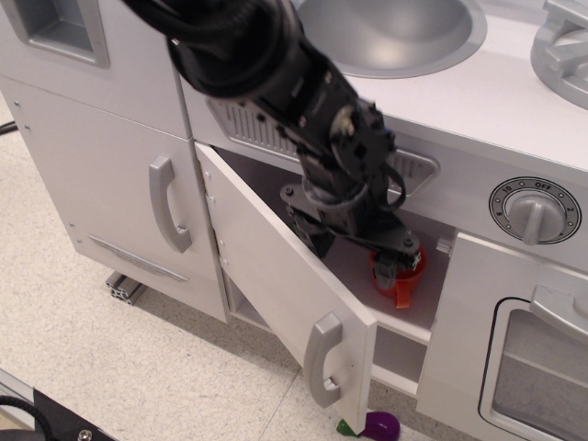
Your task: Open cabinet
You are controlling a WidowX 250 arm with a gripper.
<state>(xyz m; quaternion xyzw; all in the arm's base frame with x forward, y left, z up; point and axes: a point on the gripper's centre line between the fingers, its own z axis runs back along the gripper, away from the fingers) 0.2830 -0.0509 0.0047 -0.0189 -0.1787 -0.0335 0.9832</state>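
The cabinet door (271,276) is a flat pale grey-white panel with a short silver handle (322,358). It stands swung well out from the compartment (358,303), hinged on its left edge. My black gripper (354,246) reaches into the open compartment above the shelf. Its fingers are spread apart and hold nothing. One fingertip (393,265) is at the rim of an orange cup (401,287) on the shelf. The other is near the door's inner side. My arm hides the back of the compartment.
A taller narrow door with a long curved handle (170,204) is to the left. The windowed oven door (519,354) and a timer knob (533,211) are to the right. A sink bowl (386,28) is in the counter above. A purple toy (378,424) lies on the floor under the door.
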